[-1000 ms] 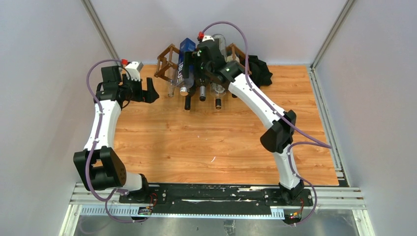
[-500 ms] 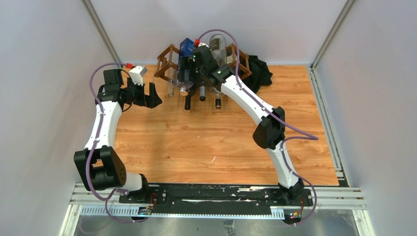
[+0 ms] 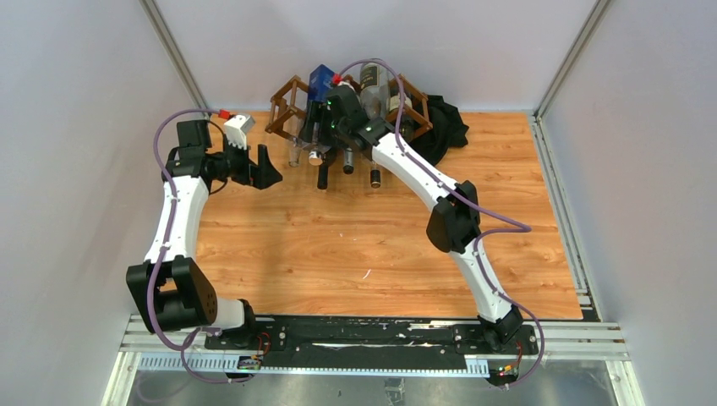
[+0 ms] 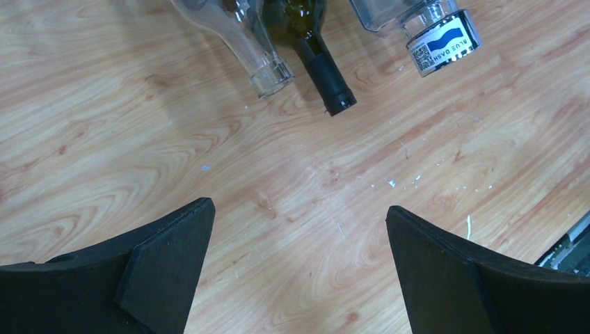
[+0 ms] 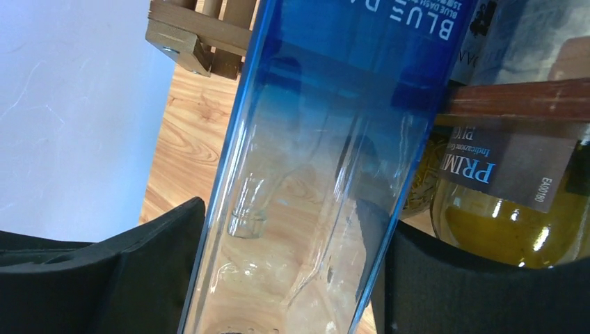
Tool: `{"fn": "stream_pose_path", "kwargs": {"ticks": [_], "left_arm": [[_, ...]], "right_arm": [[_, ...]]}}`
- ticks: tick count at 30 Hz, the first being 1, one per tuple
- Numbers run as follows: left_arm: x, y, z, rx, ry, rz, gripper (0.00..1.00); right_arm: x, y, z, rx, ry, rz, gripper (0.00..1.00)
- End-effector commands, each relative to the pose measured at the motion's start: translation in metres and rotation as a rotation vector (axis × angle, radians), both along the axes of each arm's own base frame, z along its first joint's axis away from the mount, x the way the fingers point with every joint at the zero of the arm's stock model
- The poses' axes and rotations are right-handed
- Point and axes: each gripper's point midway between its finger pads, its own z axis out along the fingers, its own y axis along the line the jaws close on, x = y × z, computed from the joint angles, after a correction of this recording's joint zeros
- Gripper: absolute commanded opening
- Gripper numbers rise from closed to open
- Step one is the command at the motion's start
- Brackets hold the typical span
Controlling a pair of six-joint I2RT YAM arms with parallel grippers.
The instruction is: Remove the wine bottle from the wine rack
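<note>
The dark brown lattice wine rack (image 3: 292,103) stands at the table's far edge, holding several bottles with their necks towards me. A tall blue-tinted clear bottle (image 3: 320,80) labelled BLUE lies in it. In the right wrist view this blue bottle (image 5: 334,139) fills the gap between my right gripper's (image 5: 293,229) fingers. The jaws stand wide, one on each side of the bottle. My right gripper (image 3: 331,114) sits over the rack's middle. My left gripper (image 3: 262,165) is open and empty, left of the rack; in its wrist view it (image 4: 299,209) hovers over bare wood.
A clear neck (image 4: 268,66), a dark green neck (image 4: 327,76) and a labelled cap (image 4: 442,42) stick out of the rack. A green bottle with a PRIMI label (image 5: 508,209) lies beside the blue one. A black cloth (image 3: 444,123) lies right of the rack. Walls close in behind.
My right gripper has moved down, slightly left and towards the front of the rack, bringing its jaws around the blue bottle. My left gripper has shifted slightly right towards the rack.
</note>
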Motion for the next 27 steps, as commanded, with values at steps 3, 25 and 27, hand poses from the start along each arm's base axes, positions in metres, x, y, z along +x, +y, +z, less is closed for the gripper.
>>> {"fn": "stream_pose_path", "kwargs": {"ticks": [3, 25, 27], "left_arm": [[-0.009, -0.004, 0.006, -0.019, -0.012, -0.03, 1.0], [-0.008, -0.009, 0.046, 0.098, -0.166, -0.111, 1.0], [-0.008, -0.014, 0.052, 0.097, -0.181, -0.125, 1.0]], "right_arm": [[0.007, -0.001, 0.028, 0.082, -0.034, -0.01, 0.62], [-0.058, -0.019, 0.137, 0.254, -0.133, 0.17, 0.0], [-0.067, -0.021, 0.144, 0.267, -0.137, 0.195, 0.0]]}}
